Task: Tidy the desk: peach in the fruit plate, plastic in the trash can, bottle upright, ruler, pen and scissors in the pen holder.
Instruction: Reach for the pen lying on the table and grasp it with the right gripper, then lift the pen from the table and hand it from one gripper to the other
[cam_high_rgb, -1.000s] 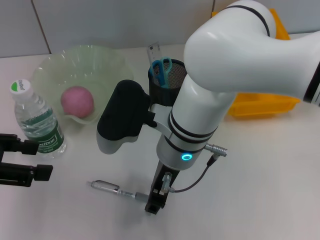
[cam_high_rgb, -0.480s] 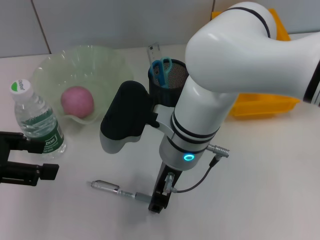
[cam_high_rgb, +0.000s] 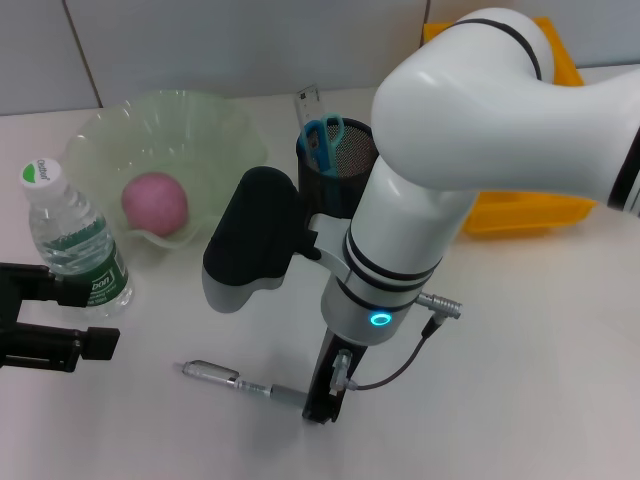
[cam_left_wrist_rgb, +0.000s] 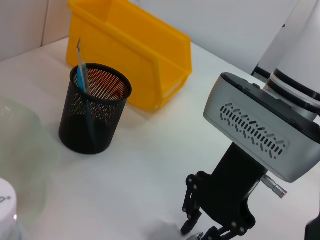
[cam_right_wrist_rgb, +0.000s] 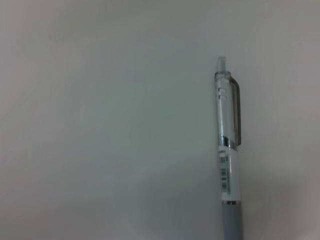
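Your right claw (cam_high_rgb: 322, 408) was down at the table (cam_high_rgb: 520, 380), over the grip end of the pen (cam_high_rgb: 232, 380), which lay flat near the front edge, well apart from the mesh pen holder (cam_high_rgb: 340, 165). Its fingers were slightly apart and closing. The pen looked light, stiff and smooth, likely to roll or slip, so you would do best taking it across the barrel near the rubber grip. Against the frame a second earlier, the right claw had shifted slightly to the right. The left claw (cam_high_rgb: 60, 320) waited, fingers apart, beside the upright water bottle (cam_high_rgb: 72, 240).
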